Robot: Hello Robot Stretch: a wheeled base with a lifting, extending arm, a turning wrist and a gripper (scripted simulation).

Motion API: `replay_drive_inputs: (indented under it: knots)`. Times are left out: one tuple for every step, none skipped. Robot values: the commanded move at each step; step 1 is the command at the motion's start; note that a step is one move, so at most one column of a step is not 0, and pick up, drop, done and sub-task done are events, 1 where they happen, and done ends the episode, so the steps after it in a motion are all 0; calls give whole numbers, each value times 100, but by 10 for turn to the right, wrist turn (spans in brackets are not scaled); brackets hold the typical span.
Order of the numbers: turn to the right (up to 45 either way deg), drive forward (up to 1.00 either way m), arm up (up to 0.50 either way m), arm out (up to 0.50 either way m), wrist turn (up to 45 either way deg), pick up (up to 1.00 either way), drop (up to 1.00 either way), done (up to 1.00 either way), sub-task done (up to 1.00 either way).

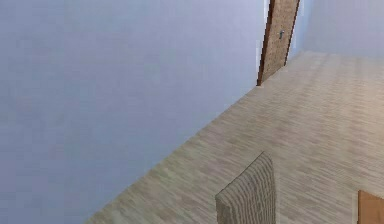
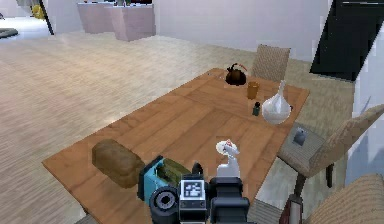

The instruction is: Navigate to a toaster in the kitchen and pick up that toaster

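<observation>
Pickup is looking undone: the dark end effector (image 2: pixel 160 196) is hovering at the near edge of the brown wooden surface (image 2: pixel 170 125). Whether it is holding anything, I cannot tell, but the toaster is standing beside the loaf of bread.

— Can any text, number or sign be read in either view?

— None can be read.

— What of the white squares (image 2: pixel 193 187) at the far end of the arm (image 2: pixel 228 206)?

— Black marks are carried on them, but no letter or number can be made out from those marks.
</observation>
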Motion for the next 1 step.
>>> replay_drive_inputs:
  knots:
    - [0,0,0,0,60,0,0,0,0]
